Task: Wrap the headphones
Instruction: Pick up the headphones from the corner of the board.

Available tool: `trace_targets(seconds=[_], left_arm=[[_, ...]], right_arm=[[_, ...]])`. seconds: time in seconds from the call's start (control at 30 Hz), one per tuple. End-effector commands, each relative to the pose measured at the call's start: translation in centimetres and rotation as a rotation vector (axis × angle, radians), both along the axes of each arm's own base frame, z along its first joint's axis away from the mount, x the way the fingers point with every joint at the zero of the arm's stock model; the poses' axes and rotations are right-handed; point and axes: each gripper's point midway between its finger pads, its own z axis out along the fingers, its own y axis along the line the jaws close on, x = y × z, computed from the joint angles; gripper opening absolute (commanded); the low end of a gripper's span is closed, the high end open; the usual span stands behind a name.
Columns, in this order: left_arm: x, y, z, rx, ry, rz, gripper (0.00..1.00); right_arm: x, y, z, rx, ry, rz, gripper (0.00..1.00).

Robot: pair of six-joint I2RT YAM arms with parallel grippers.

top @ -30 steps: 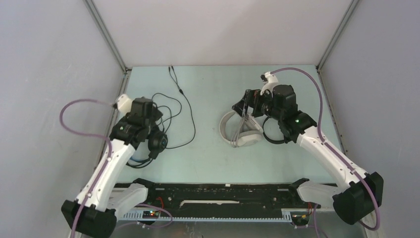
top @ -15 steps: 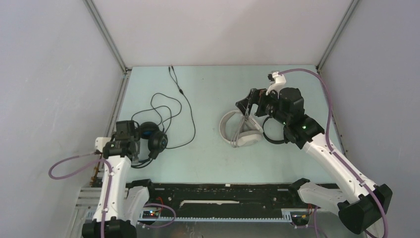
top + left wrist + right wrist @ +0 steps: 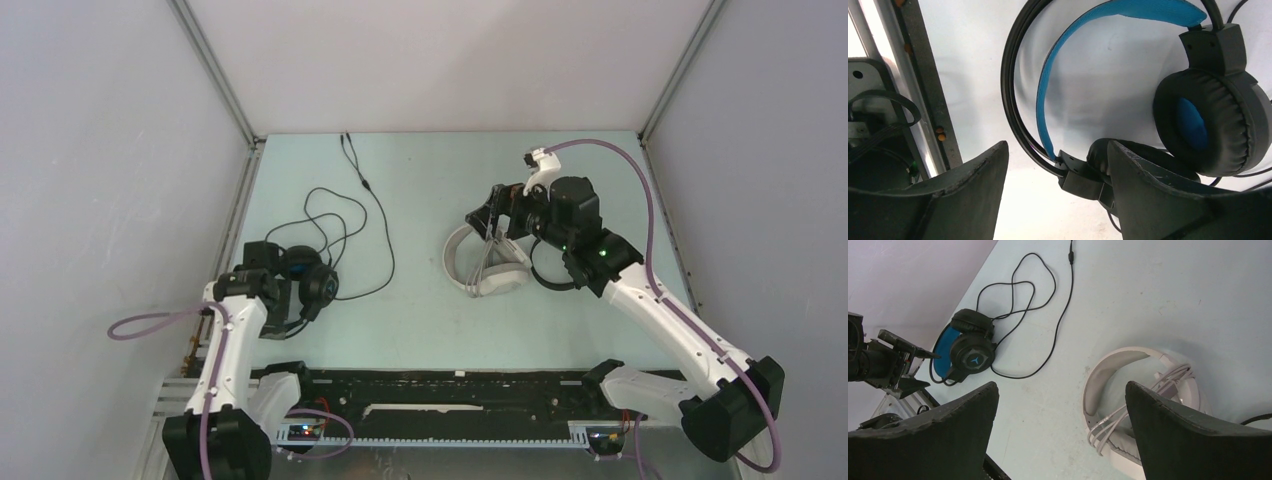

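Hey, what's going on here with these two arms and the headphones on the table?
Two robot arms are tidying wired headphones. The left gripper, jaws open, sits low at the left edge of the table with the headband end of the black-and-blue headset between its fingers, not clamped. That headset's cable lies in loose loops across the table. The right gripper hovers open over the white headset, whose cord is already wound around it.

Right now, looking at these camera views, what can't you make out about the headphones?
- Black headphones: top view, the right arm covers all but a curved sliver.
- White headphones: right wrist view, a right gripper finger hides the near part.
- Blue-banded headphones: left wrist view, a left gripper finger hides the lower earcup.
- Cable end: top view, too small to identify.
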Motion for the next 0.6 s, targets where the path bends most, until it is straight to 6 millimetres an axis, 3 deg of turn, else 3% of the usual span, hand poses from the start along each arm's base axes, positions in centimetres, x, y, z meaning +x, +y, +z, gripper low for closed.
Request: trace_targets(seconds=[0.0, 0.2, 0.3, 0.57], left_arm=[[-0.5, -0.6, -1.2, -0.048, -0.022, 0.059, 0.74], [0.1, -1.5, -3.7, -0.105, 0.017, 0.057, 0.73], [0.6, -1.4, -3.9, -0.102, 0.034, 0.052, 0.68], [2.0, -0.1, -2.0, -0.024, -0.044, 0.024, 0.03]], right_arm=[[0.4, 0.7, 3.0, 0.041, -0.088, 0.025, 1.00], [0.2, 0.7, 3.6, 0.054, -0.103, 0.026, 1.00], [0.1, 0.5, 3.8, 0.054, -0.109, 0.025, 1.00], [-0.1, 0.4, 3.3, 0.033, -0.102, 0.032, 1.00]])
